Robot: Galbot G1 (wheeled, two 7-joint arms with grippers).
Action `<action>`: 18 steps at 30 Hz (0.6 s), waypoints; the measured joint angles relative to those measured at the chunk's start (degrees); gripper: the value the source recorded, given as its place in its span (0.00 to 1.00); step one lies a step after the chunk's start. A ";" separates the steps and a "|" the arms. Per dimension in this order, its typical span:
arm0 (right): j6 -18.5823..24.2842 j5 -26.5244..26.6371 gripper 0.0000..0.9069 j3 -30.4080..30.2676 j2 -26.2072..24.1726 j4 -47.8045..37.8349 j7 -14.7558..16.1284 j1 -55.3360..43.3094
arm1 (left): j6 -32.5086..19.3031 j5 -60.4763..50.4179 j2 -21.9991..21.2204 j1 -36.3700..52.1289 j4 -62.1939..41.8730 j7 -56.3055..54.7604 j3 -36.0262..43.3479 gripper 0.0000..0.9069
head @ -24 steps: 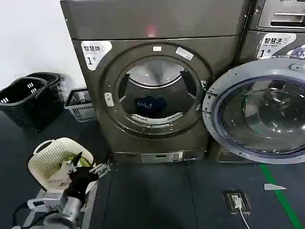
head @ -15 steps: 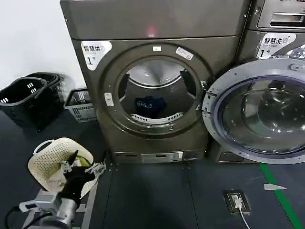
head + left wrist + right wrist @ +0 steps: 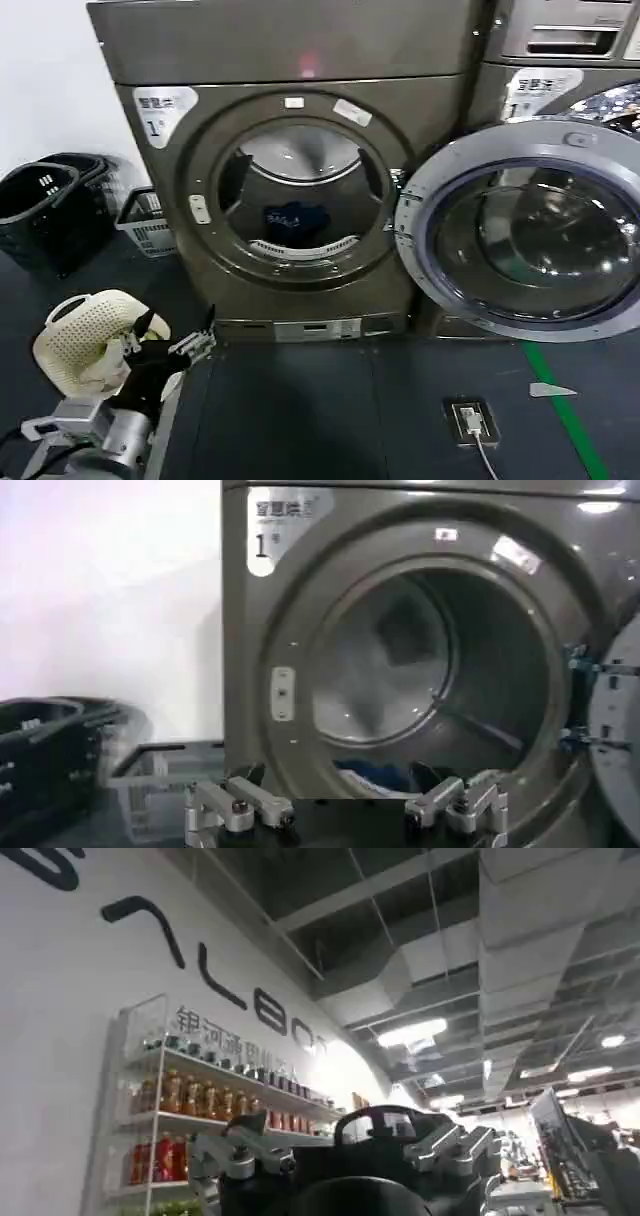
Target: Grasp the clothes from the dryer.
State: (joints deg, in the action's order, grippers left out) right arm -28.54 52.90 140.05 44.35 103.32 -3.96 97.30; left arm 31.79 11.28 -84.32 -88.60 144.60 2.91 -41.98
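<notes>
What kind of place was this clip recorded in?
Probably a self-service laundry, or a mock-up of one: a numbered dryer beside a second machine, laundry baskets on the floor, and clothes in the drum.

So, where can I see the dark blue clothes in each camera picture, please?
Head view: the clothes lie low inside the drum of the dryer, behind the open porthole.
Left wrist view: a strip of the blue fabric shows at the drum mouth's lower edge, between the open fingers of the left gripper.
Right wrist view: not in it; it faces a ceiling and shelves.
Shared landmark: the white label marked 1.
</notes>
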 measured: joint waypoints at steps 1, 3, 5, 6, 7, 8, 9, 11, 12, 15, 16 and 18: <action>0.02 0.00 1.00 0.02 0.02 -0.03 0.10 0.00 | -0.12 -0.24 0.00 -0.09 -0.03 0.23 -0.02 1.00; 0.03 -0.01 1.00 0.02 0.10 -0.02 0.16 -0.02 | -0.40 -0.74 0.00 -0.11 -0.05 0.61 -0.05 1.00; 0.04 -0.02 1.00 -0.02 0.12 0.01 0.23 -0.06 | -0.56 -1.17 0.03 -0.21 -0.03 1.08 -0.06 1.00; 0.04 -0.02 1.00 -0.01 0.12 0.00 0.25 -0.06 | -0.68 -1.32 0.08 -0.33 -0.01 1.28 -0.03 1.00; 0.04 -0.02 1.00 -0.02 0.14 0.01 0.27 -0.07 | -0.81 -1.50 0.08 -0.40 -0.01 1.44 -0.01 1.00; 0.04 -0.01 1.00 -0.01 0.13 0.04 0.29 -0.07 | -0.95 -1.70 0.06 -0.43 0.00 1.56 0.00 1.00; 0.04 -0.01 1.00 -0.01 0.13 0.05 0.31 -0.07 | -1.04 -1.88 0.03 -0.45 0.00 1.66 0.02 1.00; 0.04 -0.01 1.00 0.02 0.10 0.05 0.35 -0.08 | -1.18 -2.12 -0.02 -0.57 0.07 1.89 0.05 1.00; 0.06 0.00 1.00 0.05 0.05 0.05 0.37 -0.09 | -1.24 -2.27 -0.04 -0.57 0.09 2.03 0.06 1.00; 0.08 0.01 1.00 0.06 0.04 0.03 0.50 -0.23 | -1.44 -2.68 -0.12 -0.52 0.09 2.37 0.05 1.00; 0.08 0.02 1.00 0.07 0.05 0.05 0.50 -0.29 | -1.49 -2.82 -0.17 -0.50 0.09 2.46 0.06 1.00; 0.08 0.02 1.00 -0.01 0.05 0.09 0.52 -0.41 | -1.56 -3.05 -0.28 -0.48 0.12 2.72 0.13 1.00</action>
State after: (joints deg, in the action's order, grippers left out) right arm -28.45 52.92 140.04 44.41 103.42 -3.44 96.89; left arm 30.24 8.24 -84.60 -89.08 144.72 5.63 -41.85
